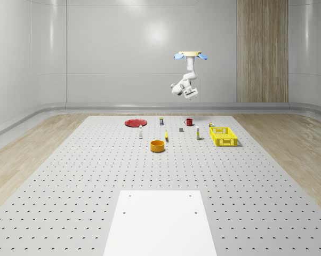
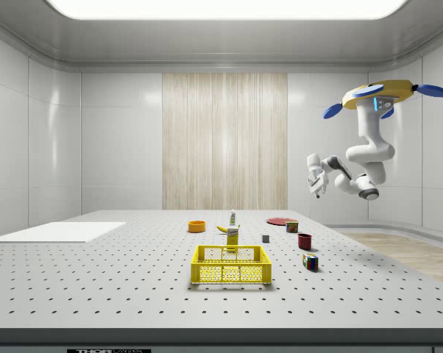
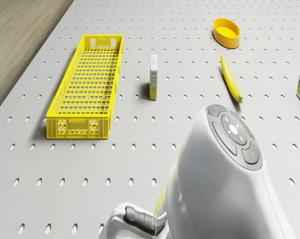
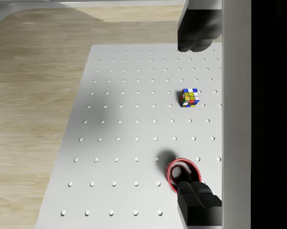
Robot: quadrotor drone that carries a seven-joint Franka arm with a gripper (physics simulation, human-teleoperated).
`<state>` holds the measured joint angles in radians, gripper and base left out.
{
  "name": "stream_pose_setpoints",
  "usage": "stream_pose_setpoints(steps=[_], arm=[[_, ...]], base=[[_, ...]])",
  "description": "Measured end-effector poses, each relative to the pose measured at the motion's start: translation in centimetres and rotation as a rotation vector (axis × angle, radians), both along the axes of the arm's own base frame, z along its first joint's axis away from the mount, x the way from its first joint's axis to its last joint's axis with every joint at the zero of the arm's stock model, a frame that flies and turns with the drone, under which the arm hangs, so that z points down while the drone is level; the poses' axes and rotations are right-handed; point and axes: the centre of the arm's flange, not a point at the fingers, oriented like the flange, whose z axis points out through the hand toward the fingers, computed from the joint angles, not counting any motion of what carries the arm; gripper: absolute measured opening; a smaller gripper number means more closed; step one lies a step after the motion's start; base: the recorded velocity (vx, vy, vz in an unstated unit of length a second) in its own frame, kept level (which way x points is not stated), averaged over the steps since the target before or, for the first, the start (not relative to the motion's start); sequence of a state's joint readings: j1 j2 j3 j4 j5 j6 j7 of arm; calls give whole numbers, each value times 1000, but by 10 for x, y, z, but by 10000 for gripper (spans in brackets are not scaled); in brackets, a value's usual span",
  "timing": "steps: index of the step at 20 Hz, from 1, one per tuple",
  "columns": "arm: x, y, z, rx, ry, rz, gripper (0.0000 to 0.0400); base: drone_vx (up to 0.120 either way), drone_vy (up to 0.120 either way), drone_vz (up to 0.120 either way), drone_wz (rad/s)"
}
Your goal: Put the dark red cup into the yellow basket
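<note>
Hovering well above the far part of the counter [image 1: 70,176], the drone [image 1: 190,55] hangs over the dark red cup [image 1: 189,122], which stands upright and untouched on the perforated surface, apart from the yellow basket [image 1: 224,136] that sits nearer the whole-scene view's right. The arm is folded beneath the drone, and the gripper [image 4: 196,119] is released and holds nothing: in the wrist view its two dark fingers [image 4: 197,28] stand wide apart, with the cup's rim showing just past the lower one. Judging by its look, the cup is a small rigid mug, light and stiff, with smooth walls that may be slippery; a pinch across the rim, one finger inside and one outside the wall, would probably be the surest hold, since a grip on the handle could let it swing. The wrist view looks straight down into the cup's open mouth and shows a colourful puzzle cube [image 4: 190,97] lying near it, close to the counter's edge beside the wooden floor. The side view gives what that one cannot: the height still separating the gripper from the cup. The drone view takes in the basket lengthwise, with a small carton [image 3: 153,77], a banana [image 3: 230,78] and a yellow bowl [image 3: 226,32] beyond it.
</note>
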<state>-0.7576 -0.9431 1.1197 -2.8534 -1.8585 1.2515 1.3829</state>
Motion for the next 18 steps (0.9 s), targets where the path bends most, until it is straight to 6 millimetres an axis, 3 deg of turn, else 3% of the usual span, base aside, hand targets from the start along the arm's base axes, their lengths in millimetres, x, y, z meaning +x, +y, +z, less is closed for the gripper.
stream_pose_setpoints(steps=[5,18], arm=[[0,-19,-5,-197,4,-6,400],[0,-31,-6,-320,9,-8,400]], base=[[120,0,-120,0],[40,0,-120,0]])
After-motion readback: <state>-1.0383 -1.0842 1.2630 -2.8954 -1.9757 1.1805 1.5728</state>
